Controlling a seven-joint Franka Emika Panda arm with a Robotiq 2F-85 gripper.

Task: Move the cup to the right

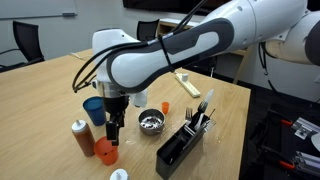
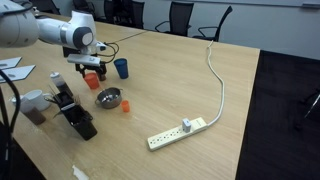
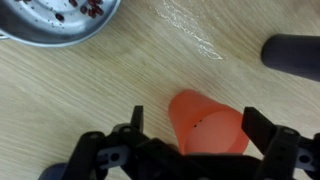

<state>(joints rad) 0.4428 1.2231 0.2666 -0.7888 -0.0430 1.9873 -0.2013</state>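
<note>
The small orange-red cup point(image 1: 104, 149) stands on the wooden table, next to the brown bottle with a white cap point(image 1: 80, 137). It also shows in an exterior view point(image 2: 93, 80) and in the wrist view point(image 3: 205, 125). My gripper point(image 1: 113, 138) point(image 2: 86, 72) is lowered over the cup. In the wrist view the gripper point(image 3: 195, 128) is open, with one finger on each side of the cup. There is a gap at the left finger, and the right finger is close to the cup's wall.
A dark blue cup point(image 1: 94, 108) point(image 2: 121, 68) stands just behind. A metal bowl point(image 1: 150, 122) point(image 2: 108, 98) point(image 3: 50, 25) sits close by, with a small orange piece point(image 2: 126, 107) beside it. A black organiser point(image 1: 185, 140) point(image 2: 75, 115) and a power strip point(image 2: 178, 133) are farther off.
</note>
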